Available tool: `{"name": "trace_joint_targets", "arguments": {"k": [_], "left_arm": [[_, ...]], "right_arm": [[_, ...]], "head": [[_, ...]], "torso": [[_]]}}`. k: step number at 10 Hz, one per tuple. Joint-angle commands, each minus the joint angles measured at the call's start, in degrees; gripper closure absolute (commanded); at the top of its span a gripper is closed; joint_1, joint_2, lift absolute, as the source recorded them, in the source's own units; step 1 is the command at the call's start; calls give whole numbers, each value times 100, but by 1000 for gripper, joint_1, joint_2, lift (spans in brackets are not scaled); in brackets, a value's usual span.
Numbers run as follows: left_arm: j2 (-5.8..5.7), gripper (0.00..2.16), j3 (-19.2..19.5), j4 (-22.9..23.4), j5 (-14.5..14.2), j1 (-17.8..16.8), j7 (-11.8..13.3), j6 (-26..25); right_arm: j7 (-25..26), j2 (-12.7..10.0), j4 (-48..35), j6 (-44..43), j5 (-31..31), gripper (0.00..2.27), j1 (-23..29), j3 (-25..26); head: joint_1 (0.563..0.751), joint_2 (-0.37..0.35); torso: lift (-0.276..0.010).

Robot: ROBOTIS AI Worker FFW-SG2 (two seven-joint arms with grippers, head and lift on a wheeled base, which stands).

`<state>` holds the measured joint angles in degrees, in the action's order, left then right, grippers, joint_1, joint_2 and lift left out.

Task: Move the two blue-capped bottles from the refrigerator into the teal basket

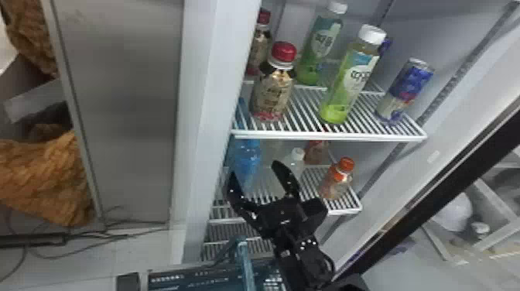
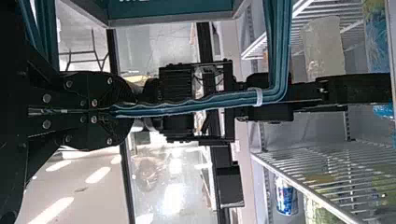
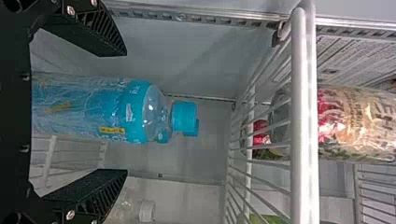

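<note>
While refrigerator (image 1: 205,116) holds bottles (image 1: 271,93) | right hand (image 1: 254,171) apart around blue-capped bottle (image 3: 107,112) | left hand (image 2: 114,111) clamped on teal basket (image 1: 174,279)

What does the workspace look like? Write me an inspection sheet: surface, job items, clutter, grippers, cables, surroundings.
Surface: white wire shelves inside the refrigerator.
Job items: blue-capped bottle upright on a lower shelf, second blue cap behind it; teal basket below, at the head view's bottom edge.
Clutter: red-capped bottles, white-capped green bottles and a blue can above; orange-capped bottle lower down.
Grippers: right gripper open, fingers either side of the front blue-capped bottle; left gripper shut on the basket's teal handle.
Cables: black cables on the floor at left.
Surroundings: orange-brown fabric at far left.
</note>
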<state>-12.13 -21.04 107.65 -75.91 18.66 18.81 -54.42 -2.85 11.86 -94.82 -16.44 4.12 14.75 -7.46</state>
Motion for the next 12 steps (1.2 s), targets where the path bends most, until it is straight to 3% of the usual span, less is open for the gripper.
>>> {"name": "trace_joint_targets", "arguments": {"k": [1,12], "left_arm": [[0,1118,-6,0,-12,-10,0,0],[-18,1116,-23,0,-29,-38,0,84]], "right_arm": [[-5,-9,152,-1,10,117,-139,-36],[-22,-9,1037,-170,177,165,-927,-300]], "head": [[695,-350],[695,-350]], "torso": [[-156],[-156]]}}
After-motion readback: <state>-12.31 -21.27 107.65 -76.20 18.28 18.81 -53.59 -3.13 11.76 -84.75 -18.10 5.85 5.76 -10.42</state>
